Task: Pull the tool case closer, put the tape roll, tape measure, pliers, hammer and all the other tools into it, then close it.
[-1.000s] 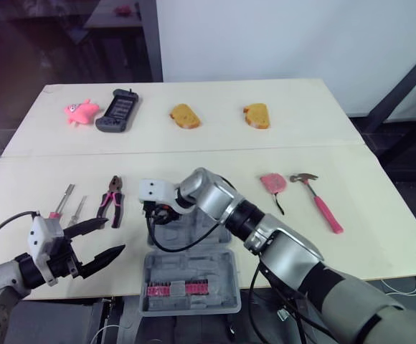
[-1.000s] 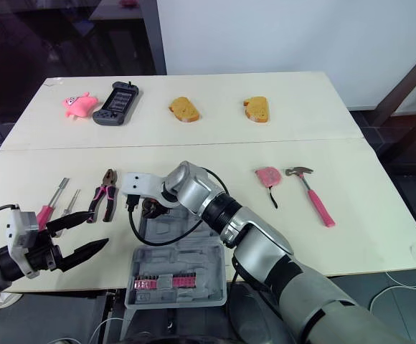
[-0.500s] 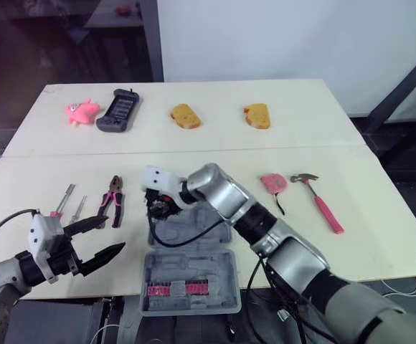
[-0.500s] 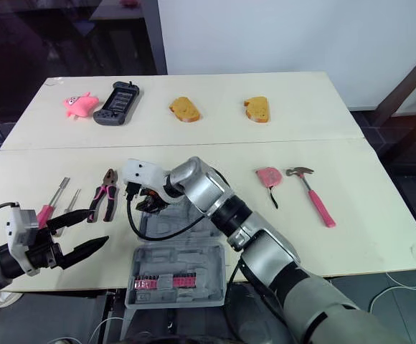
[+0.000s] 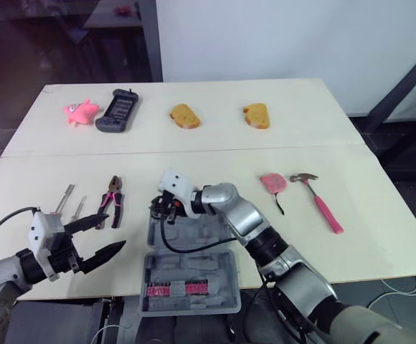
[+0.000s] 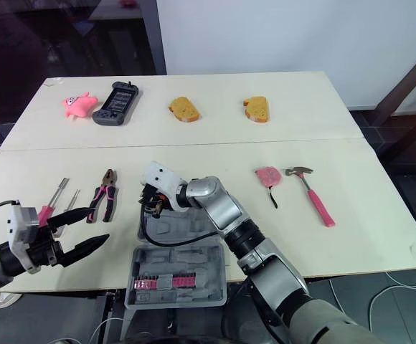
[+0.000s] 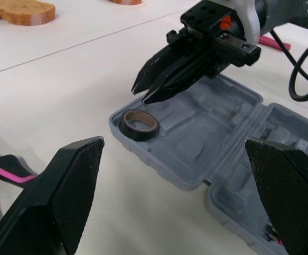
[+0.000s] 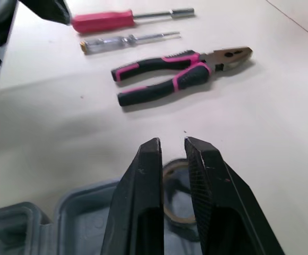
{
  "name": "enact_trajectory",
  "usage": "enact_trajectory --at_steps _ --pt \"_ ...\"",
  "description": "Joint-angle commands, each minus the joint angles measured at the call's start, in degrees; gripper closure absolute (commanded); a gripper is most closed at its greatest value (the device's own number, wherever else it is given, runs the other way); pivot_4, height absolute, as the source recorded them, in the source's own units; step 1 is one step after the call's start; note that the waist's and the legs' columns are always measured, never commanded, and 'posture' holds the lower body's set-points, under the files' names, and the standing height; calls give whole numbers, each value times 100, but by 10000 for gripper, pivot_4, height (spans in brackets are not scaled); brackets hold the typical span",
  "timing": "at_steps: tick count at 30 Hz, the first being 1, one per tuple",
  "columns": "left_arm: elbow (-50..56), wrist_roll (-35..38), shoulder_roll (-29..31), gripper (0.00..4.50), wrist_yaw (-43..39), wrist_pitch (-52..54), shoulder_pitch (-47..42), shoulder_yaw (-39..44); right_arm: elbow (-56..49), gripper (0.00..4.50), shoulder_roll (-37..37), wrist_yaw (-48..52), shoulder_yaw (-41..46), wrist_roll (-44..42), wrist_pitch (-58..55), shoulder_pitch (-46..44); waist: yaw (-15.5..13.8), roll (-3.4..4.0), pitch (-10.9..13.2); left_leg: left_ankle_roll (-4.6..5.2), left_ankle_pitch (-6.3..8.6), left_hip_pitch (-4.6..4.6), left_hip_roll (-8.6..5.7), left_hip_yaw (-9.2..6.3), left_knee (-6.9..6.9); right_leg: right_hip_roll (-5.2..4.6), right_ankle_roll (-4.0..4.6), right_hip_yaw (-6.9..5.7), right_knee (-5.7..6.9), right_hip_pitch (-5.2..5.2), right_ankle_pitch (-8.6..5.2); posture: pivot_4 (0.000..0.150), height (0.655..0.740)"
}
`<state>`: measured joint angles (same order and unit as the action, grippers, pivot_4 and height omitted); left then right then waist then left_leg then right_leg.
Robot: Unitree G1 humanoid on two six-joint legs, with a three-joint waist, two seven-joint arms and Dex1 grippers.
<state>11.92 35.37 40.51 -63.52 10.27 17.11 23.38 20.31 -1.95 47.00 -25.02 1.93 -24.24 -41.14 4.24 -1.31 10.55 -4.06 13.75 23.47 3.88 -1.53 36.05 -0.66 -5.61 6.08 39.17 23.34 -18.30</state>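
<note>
The grey tool case lies open at the table's near edge, with red bits in its near half. A black tape roll lies in the case's far left corner. My right gripper hovers just above the roll with its fingers shut and nothing between them. My left gripper is open, low at the near left, left of the case. Pink-handled pliers and two screwdrivers lie left of the case. To its right lie a pink tape measure and a hammer.
Along the far half of the table sit a pink toy, a black handheld device and two bread slices. A black cable from my right arm loops over the case.
My right arm has drawn back toward me and its wrist has shifted right; its gripper stays over the case's far left corner. The left gripper has held still.
</note>
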Motion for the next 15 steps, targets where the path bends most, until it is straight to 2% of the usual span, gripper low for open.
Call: enact_trajectory --at_steps 1,7,15 --pt "98 -14 79 0 -10 6 -15 59 124 37444 -191 -158 -23 -4 259 -75 -1 0 0 0 0 0 0 0 0 0 0 0 0 0 0 1500 7400" --pt "101 -30 77 0 0 27 -31 66 798 37444 -409 -416 7 49 674 -158 -3 0 0 0 0 0 0 0 0 0 0 0 0 -1 0 1500 7400" --pt "202 -22 65 0 57 80 -4 84 1724 37444 -342 -543 -175 386 645 -140 0 0 0 0 0 -4 0 0 0 0 0 0 0 -3 0 1500 7400"
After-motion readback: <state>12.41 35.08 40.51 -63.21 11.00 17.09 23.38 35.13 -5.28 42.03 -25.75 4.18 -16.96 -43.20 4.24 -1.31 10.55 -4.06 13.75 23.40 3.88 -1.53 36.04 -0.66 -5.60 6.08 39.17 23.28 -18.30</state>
